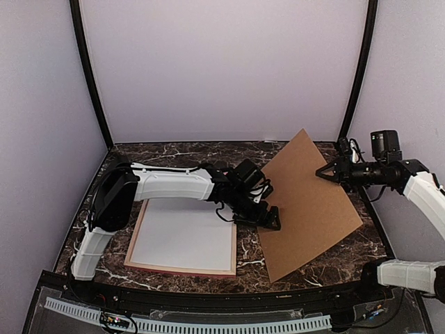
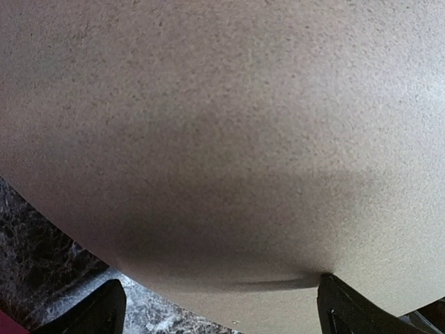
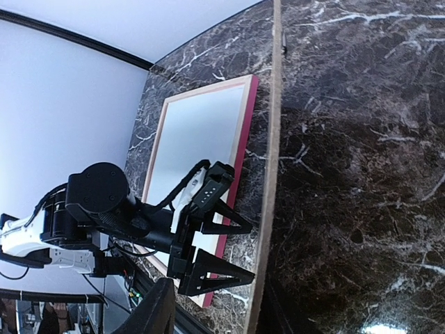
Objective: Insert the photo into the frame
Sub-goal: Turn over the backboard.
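The pink frame (image 1: 182,268) lies flat at the front left with a plain white sheet (image 1: 188,236) inside it; no cat print shows. The brown backing board (image 1: 313,202) stands tilted right of the frame. My left gripper (image 1: 272,221) is open at the board's left edge, and one fingertip (image 2: 327,282) touches its face (image 2: 222,139). My right gripper (image 1: 321,172) is at the board's upper right edge. The right wrist view shows the board edge-on (image 3: 272,104). One right finger (image 3: 156,309) stands clear of it there and the other is close against it. The frame (image 3: 243,118) and left gripper (image 3: 252,252) show there too.
The dark marble table (image 1: 174,152) is walled by white panels at the back and sides, with black posts (image 1: 90,76) at the corners. The left arm (image 1: 174,184) reaches across the frame's far edge. The board covers most of the table's right half.
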{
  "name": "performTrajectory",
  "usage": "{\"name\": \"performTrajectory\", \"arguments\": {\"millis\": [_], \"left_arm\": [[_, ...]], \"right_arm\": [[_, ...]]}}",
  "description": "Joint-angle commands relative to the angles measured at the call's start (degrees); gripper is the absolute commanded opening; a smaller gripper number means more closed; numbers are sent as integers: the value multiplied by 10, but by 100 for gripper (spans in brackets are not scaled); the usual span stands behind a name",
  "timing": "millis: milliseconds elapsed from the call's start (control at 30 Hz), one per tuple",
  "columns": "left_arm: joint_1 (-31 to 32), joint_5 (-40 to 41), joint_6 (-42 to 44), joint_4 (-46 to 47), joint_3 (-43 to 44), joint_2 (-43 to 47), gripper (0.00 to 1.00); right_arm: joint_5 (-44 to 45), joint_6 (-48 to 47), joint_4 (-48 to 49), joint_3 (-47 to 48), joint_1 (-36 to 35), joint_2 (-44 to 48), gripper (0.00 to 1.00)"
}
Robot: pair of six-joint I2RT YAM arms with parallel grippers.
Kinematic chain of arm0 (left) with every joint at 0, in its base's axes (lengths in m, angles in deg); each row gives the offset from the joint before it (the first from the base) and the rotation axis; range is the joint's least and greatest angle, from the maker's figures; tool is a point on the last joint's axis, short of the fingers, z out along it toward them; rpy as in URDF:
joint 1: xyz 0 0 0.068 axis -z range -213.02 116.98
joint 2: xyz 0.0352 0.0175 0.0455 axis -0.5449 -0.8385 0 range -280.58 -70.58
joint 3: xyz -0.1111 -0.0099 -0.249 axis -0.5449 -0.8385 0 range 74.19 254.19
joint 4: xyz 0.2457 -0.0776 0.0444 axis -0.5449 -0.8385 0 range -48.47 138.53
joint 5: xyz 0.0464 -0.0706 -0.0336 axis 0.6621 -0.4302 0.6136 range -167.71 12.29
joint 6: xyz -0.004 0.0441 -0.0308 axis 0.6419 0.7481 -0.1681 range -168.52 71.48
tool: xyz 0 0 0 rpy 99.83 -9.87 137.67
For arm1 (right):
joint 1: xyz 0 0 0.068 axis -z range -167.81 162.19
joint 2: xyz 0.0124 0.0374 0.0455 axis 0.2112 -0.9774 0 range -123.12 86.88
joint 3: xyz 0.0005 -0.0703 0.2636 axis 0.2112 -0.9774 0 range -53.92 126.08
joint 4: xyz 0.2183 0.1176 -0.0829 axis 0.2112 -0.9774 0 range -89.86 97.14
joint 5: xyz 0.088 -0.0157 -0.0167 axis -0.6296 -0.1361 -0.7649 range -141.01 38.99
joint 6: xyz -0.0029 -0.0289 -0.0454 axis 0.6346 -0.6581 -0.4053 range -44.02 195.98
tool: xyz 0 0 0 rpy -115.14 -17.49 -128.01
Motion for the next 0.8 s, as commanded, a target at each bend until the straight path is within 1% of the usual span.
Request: {"name": "performTrajectory", "arguments": {"millis": [0, 233, 433, 567, 767], "left_arm": [[4, 17, 6, 25, -4, 30, 99], [3, 23, 10, 22, -13, 42, 99], [0, 29, 8, 20, -19, 55, 99], [-5, 23, -1, 37, -36, 86, 99], [-21, -18, -33, 95, -75, 138, 99]], "right_arm": [[33, -25, -73, 34, -11, -23, 40], [82, -64, -116, 69, -11, -56, 28], [108, -74, -137, 97, -11, -65, 18], [102, -73, -143, 117, -11, -67, 19], [80, -65, -145, 136, -17, -63, 26]]}}
